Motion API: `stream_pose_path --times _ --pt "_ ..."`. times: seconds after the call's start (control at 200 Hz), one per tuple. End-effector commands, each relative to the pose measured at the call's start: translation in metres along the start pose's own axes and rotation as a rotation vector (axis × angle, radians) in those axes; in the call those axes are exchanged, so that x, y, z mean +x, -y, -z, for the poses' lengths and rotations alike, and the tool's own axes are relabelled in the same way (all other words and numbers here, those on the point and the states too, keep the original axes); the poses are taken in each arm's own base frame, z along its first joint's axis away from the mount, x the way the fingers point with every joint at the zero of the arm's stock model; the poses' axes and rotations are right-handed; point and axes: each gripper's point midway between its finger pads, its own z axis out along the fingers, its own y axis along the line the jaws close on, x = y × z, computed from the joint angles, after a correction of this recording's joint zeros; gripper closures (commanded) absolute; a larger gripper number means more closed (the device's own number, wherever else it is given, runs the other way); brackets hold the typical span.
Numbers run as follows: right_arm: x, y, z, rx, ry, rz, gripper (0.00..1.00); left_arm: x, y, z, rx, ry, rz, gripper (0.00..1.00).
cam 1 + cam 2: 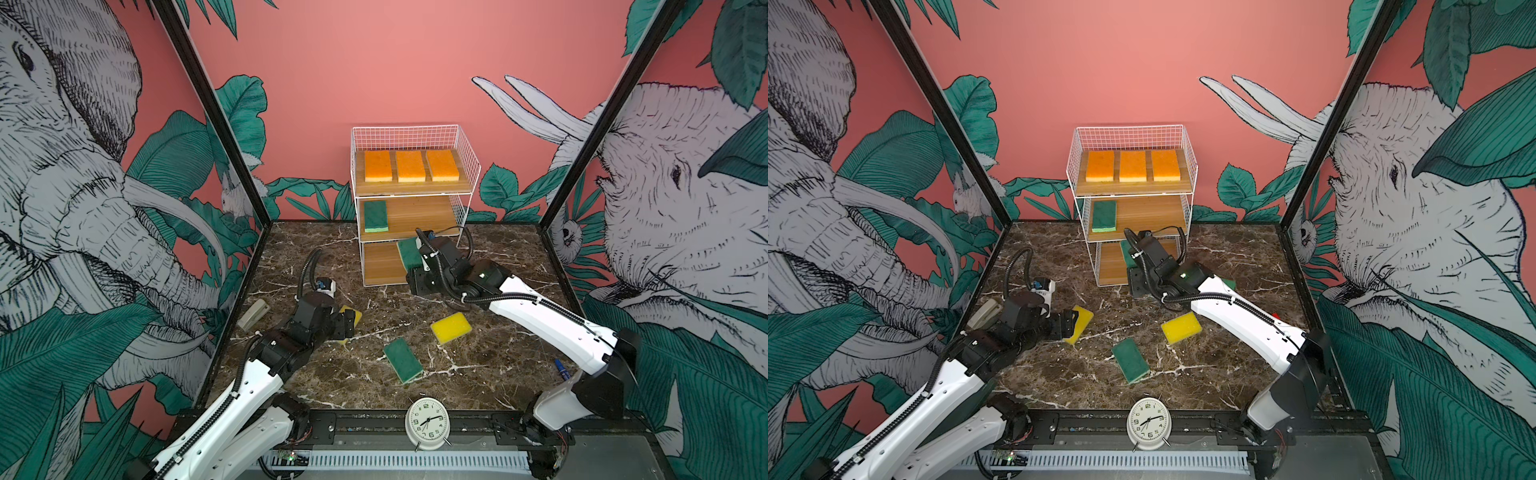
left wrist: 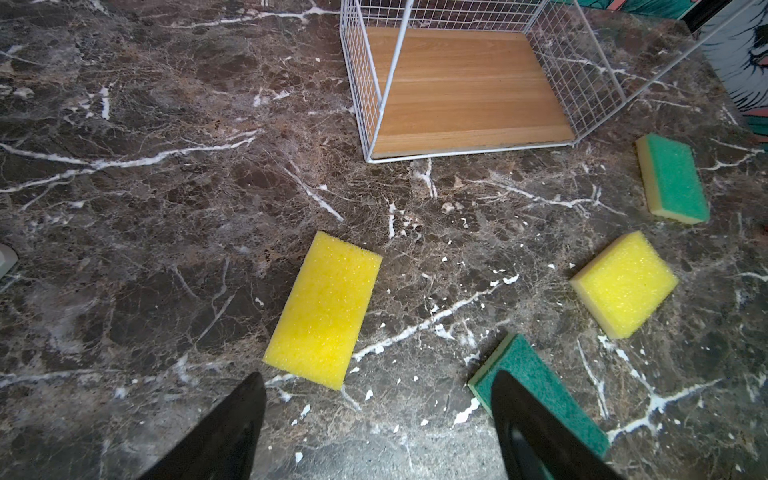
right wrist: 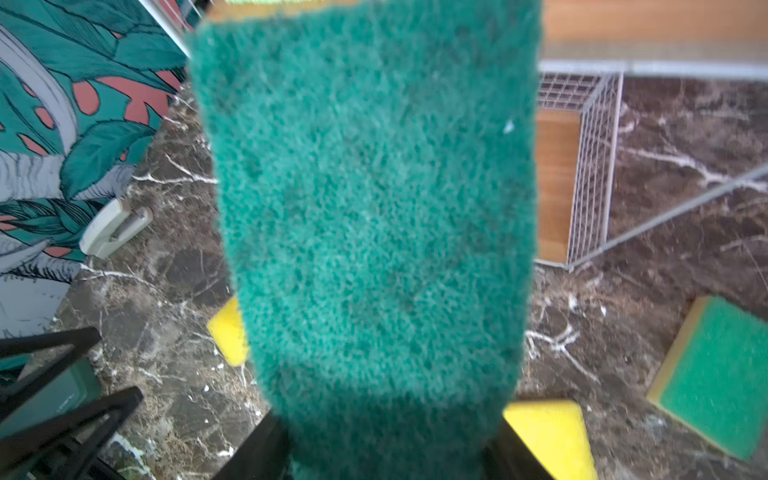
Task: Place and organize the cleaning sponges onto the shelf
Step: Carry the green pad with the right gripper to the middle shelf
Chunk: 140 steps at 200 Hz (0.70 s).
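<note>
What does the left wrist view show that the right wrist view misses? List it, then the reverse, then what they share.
Left wrist only: a yellow sponge lying whole ahead of the open left gripper. Right wrist only: the dark green sponge clamped in the right gripper, filling the view. Both: the shelf, its bottom board in sight, and the marble table.

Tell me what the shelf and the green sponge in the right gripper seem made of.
Shelf: thin white wire mesh, probably painted metal; boards show light wood grain, maybe laminate. Green sponge: fuzzy, matte fibres, a scouring-pad face, likely synthetic.
</note>
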Motion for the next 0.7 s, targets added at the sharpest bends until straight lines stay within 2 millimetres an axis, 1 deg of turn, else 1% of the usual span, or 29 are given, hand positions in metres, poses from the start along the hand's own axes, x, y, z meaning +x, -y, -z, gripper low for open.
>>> stream_pose_path --times 0.0,0.01,0.03,0.17,0.4,0.695 --pt "-0.021 0.007 -0.005 0.025 0.039 0.01 0.41 -0.021 0.005 0.01 0.01 0.062 -0.014 0.14" --pt "-0.021 0.008 -0.009 0.032 0.031 0.008 0.41 -0.021 0.005 0.01 0.01 0.063 -0.014 0.14" --pt "-0.023 0.009 -0.012 0.035 0.029 0.003 0.41 -0.022 0.005 0.01 0.008 0.064 -0.015 0.14" --pt "-0.035 0.018 -0.019 0.068 0.032 -0.023 0.41 -0.024 0.004 0.01 -0.002 0.066 -0.028 0.14" --pt "-0.054 0.028 -0.025 0.092 0.071 -0.062 0.4 -0.028 0.006 0.007 -0.006 0.066 -0.045 0.14" --pt "-0.071 0.033 -0.028 0.105 0.123 -0.091 0.41 -0.031 0.008 0.002 -0.008 0.065 -0.056 0.14"
